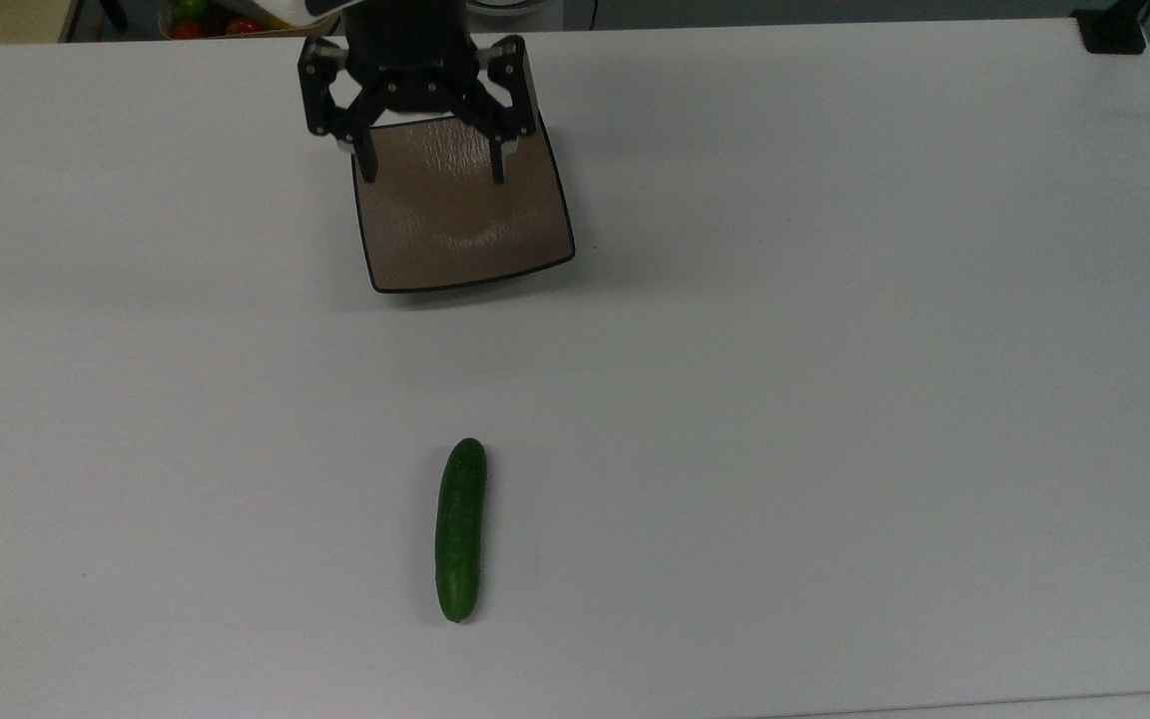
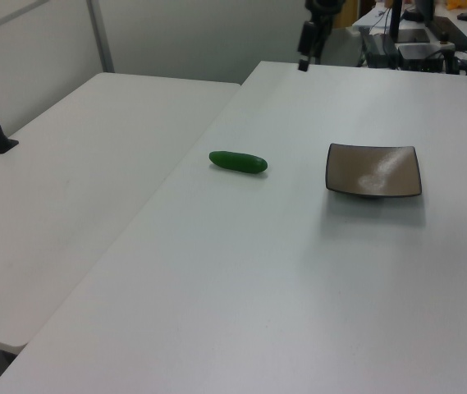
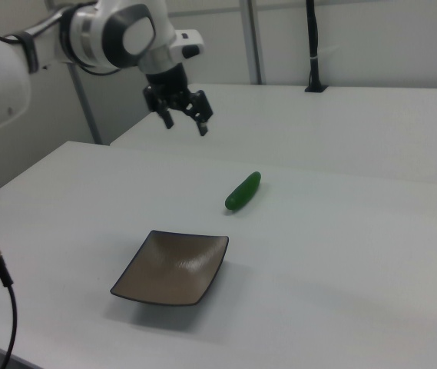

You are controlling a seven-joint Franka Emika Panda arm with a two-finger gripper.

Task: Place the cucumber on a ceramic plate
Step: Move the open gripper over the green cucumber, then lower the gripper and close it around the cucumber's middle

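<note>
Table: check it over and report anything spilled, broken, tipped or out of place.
Nothing stands out. The cucumber lies whole on the bare white table, apart from the plate, which sits flat and holds nothing. No spills or chips show. The gripper hangs open in the air, touching nothing.

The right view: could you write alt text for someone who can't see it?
A robot arm's open claw hangs in the air above a white table, holding nothing. Below it a cucumber lies on the table, and nearer the camera sits an empty square brown plate, apart from the cucumber.
</note>
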